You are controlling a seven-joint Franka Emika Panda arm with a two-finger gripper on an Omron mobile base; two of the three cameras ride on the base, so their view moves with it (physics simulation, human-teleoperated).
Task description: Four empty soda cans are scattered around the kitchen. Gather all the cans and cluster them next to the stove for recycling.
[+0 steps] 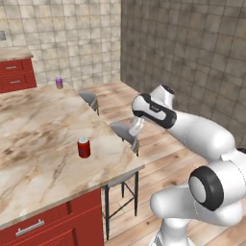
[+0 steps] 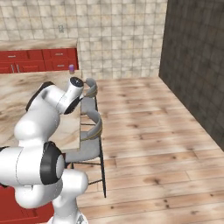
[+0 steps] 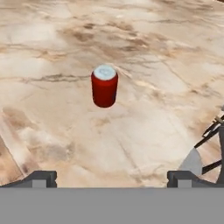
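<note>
A red soda can (image 1: 84, 148) with a silvery top stands upright on the beige marbled island counter (image 1: 38, 120), near its front right part. In the hand view the red can (image 3: 104, 86) sits ahead of my gripper (image 3: 111, 179), well clear of the fingertips (image 3: 41, 177). The jaws stand wide open with nothing between them. A purple soda can (image 1: 59, 82) stands at the counter's far corner and is also seen in the right base view (image 2: 71, 68). My arm reaches over the counter's right edge, above the stools. The stove is out of view.
Two grey bar stools (image 1: 91, 98) (image 1: 127, 132) are tucked under the island's right edge, below my arm. Red cabinets (image 2: 43, 59) line the far tiled wall. Wooden floor (image 2: 148, 131) lies open to the right, bounded by a dark tiled wall (image 2: 197, 61).
</note>
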